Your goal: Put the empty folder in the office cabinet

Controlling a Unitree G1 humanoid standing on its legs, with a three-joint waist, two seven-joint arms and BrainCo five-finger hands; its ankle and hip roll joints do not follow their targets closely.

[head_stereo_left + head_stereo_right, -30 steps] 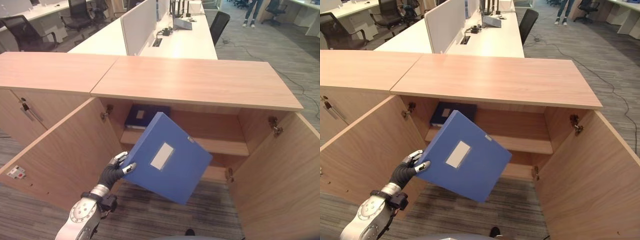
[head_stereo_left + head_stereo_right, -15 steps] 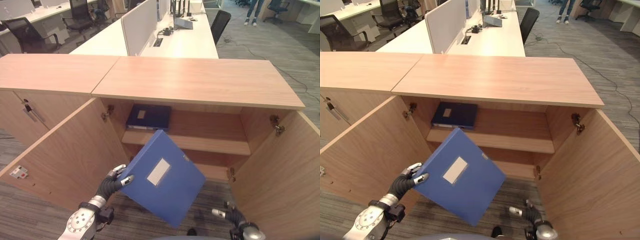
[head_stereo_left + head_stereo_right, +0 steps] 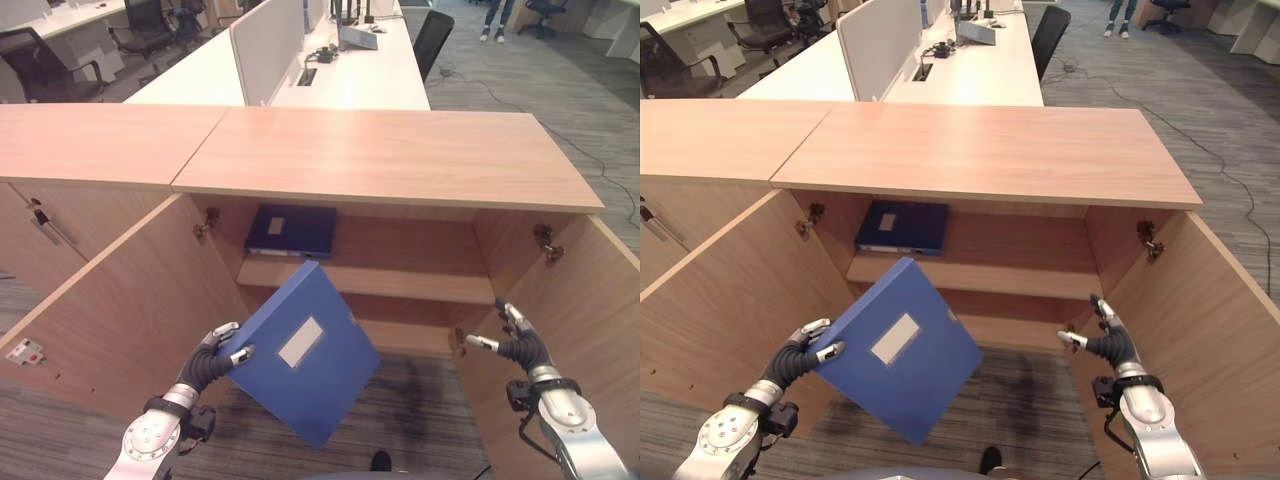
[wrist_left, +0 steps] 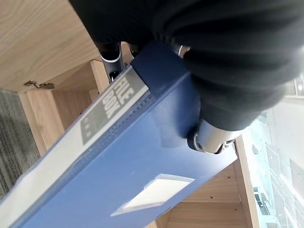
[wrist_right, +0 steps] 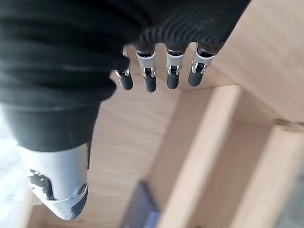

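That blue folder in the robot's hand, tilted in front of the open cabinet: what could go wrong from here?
1. The left hand pinches the blue folder at one corner only, so it could twist or slip out.
2. Tilted like this, it might catch the edge of the shelf going in.
3. A dark folder already lies on that shelf's left side and could block it.

Left robot hand (image 3: pixel 212 358) curled in a pinch, right robot hand (image 3: pixel 520 342) raised, fingers straight.
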